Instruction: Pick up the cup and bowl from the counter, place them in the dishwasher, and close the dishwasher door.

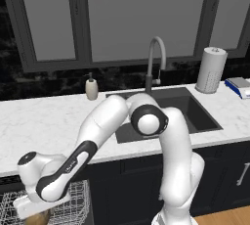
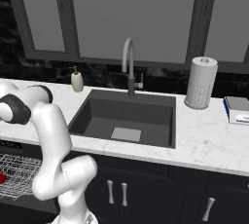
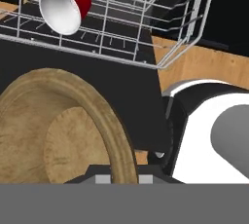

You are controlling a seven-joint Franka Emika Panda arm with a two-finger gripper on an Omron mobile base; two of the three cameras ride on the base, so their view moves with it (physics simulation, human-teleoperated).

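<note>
Bowl (image 3: 58,135): shallow, round, tan-brown, wood-like grain, thick rim, flat paler centre. Held on edge at gripper (image 3: 116,178), jaws clamped on rim, above white wire rack (image 3: 126,28) of dishwasher (image 1: 73,204).
Cup (image 3: 64,7): red outside, white inside, lying on side in rack, mouth toward camera.
Counter (image 1: 44,121): white marble, grey veins.

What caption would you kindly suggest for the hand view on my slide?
The wooden bowl fills the gripper's view above the dishwasher's wire rack, where the red cup lies tipped.
</note>
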